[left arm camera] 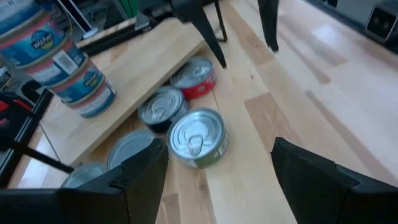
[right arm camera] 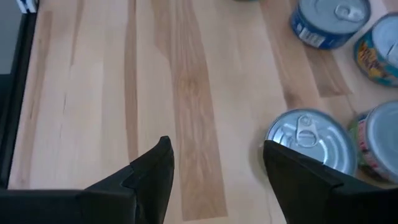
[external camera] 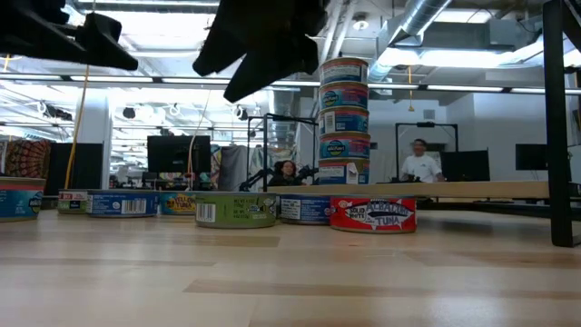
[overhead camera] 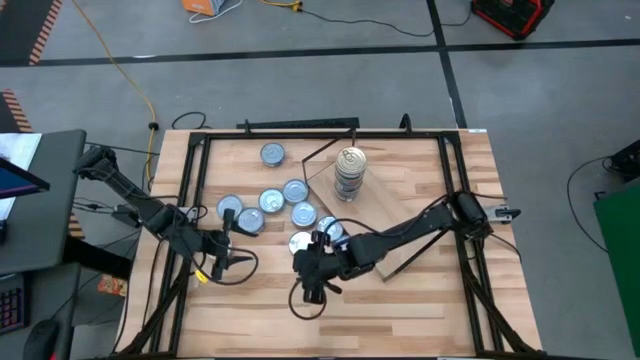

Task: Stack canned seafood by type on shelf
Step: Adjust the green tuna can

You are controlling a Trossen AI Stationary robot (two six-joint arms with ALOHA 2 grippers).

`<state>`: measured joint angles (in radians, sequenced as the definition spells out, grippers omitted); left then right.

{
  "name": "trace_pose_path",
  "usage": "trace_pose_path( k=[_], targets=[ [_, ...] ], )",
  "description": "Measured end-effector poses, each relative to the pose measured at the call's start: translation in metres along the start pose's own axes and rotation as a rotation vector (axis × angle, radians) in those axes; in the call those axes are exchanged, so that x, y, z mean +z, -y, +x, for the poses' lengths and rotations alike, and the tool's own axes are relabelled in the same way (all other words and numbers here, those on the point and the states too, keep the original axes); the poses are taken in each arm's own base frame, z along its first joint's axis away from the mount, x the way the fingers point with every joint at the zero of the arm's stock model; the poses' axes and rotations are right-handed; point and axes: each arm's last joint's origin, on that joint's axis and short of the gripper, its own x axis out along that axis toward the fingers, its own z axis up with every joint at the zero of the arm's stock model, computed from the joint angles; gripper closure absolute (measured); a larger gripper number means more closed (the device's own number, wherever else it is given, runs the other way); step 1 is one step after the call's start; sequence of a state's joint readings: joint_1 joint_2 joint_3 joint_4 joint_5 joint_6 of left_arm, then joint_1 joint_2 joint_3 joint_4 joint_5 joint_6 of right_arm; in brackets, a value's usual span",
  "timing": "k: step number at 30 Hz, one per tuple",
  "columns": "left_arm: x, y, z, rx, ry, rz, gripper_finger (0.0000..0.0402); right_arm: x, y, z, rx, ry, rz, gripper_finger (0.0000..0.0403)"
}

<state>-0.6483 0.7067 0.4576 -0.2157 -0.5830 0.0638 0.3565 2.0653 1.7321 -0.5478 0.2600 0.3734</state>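
Note:
Five tins stand stacked [overhead camera: 349,172] [external camera: 344,123] on the light-wood shelf [overhead camera: 392,196], which is raised above the table. Several loose tins of canned seafood [overhead camera: 271,199] lie lid-up on the planks left of the shelf. In the low view they form a row [external camera: 236,209]. My right gripper [overhead camera: 312,282] [right arm camera: 216,144] hangs open above bare planks near the shelf's near corner, with a silver-lidded tin [right arm camera: 309,139] beside one finger. My left gripper [overhead camera: 222,250] [left arm camera: 217,147] hovers open at the left and looks toward a green-sided tin [left arm camera: 198,137] and a red one [left arm camera: 194,76].
A dark metal frame [overhead camera: 300,128] runs round the tabletop, with rails down both sides. Cables trail by my left gripper [overhead camera: 232,268]. Bare planks stretch along the near edge [overhead camera: 400,310]. People sit and stand in the room behind [external camera: 420,162].

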Motion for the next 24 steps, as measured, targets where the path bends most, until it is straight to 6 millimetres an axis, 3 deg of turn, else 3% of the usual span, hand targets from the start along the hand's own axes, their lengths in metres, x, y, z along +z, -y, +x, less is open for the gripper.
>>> trace_pose_path(
  k=[5, 13, 24],
  targets=[
    [-0.004, 0.000, 0.000, -0.002, -0.032, 0.021, 0.0125, 0.002, -0.002, -0.003, 0.009, 0.018, -0.083, 0.0132],
    [-0.004, 0.000, 0.000, 0.006, -0.041, 0.043, 0.0125, 0.002, 0.002, 0.002, 0.001, 0.014, -0.077, 0.0132],
    [0.007, 0.005, 0.003, -0.131, 0.047, -0.338, 0.0125, -0.001, -0.004, 0.000, 0.010, 0.007, -0.090, 0.0132]
  ],
)
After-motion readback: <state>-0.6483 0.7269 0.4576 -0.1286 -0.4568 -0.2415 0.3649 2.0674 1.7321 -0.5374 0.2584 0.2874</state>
